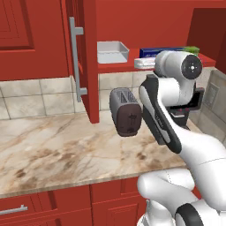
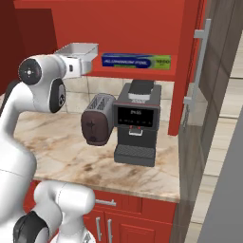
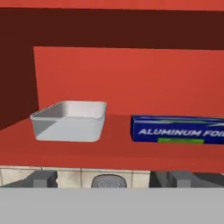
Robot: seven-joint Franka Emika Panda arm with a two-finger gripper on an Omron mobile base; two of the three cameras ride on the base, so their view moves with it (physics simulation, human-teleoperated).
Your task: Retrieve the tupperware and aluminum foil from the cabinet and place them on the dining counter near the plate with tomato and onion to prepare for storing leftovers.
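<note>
A: While the cabinet [image 1: 90,62] stands open, its glossy red panelled door swung out with the long grey bar handle [image 1: 77,64] on it, what sits on the shelf [image 3: 109,146]?

B: Two things, side by side and apart. The tupperware [image 3: 70,120] is a shallow, squarish pale grey-white tray, smooth plastic with a raised rim and rounded corners, resting flat on the red shelf. Near it lies the foil [image 3: 177,129], a long slim dark blue carton with white lettering along its face; in the right base view a green end [image 2: 163,62] shows.

A: And the gripper?

B: In the right base view the white hand [image 2: 79,64] is raised to shelf level, just in front of the tray. In the hand view the two dark fingertips [image 3: 41,179] rise at the bottom, below the shelf's front edge, set well apart with nothing between them.

A: What is under the shelf?

B: A counter [image 1: 57,145] of beige-brown veined marble with a straight edge, backed by pale square tiles [image 1: 39,95]. On it stands a rounded dark brown toaster [image 2: 97,118] with a smooth shell, and just beside that a boxy black coffee machine [image 2: 136,123] with a flat drip tray. Below the slab are red drawer fronts with short grey handles [image 2: 105,202].

A: Is the tray touching the carton?

B: No, bare red shelf shows between them.
</note>
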